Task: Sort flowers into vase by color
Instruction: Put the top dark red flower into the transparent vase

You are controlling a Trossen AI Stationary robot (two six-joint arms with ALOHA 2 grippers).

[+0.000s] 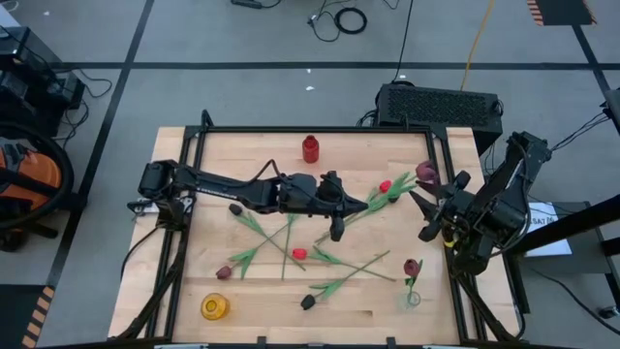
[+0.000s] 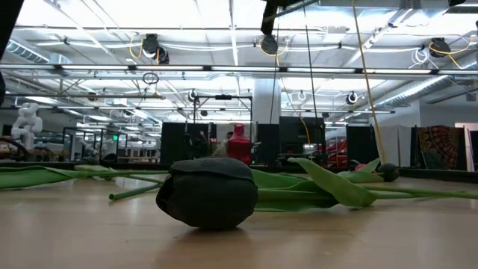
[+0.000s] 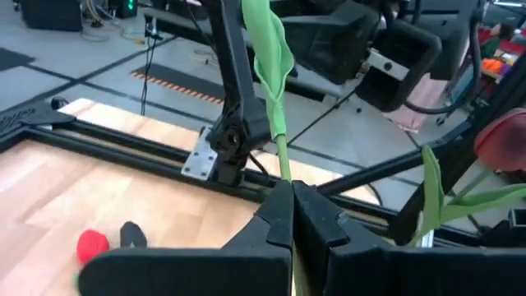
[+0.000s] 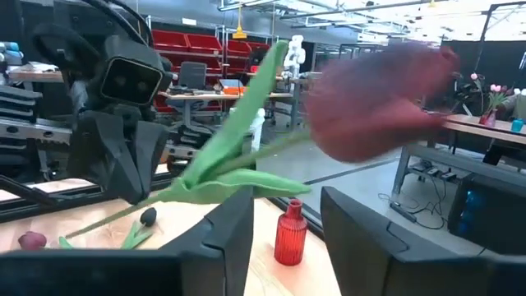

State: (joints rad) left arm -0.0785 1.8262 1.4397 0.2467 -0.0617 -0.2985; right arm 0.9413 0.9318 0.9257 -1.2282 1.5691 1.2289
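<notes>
Midair, left claw (image 1: 338,231) clamped on tulip stem (image 3: 283,156), right claw (image 1: 426,211) alongside.

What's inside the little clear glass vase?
One dark maroon tulip stands in the small clear glass vase, its green stem going down inside. The stem's bottom end can't be made out.

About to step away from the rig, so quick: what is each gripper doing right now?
Left gripper: closed on a flower's green stem.
Right gripper: fingers apart; dark red tulip in front of them, grip cannot be told.
</notes>
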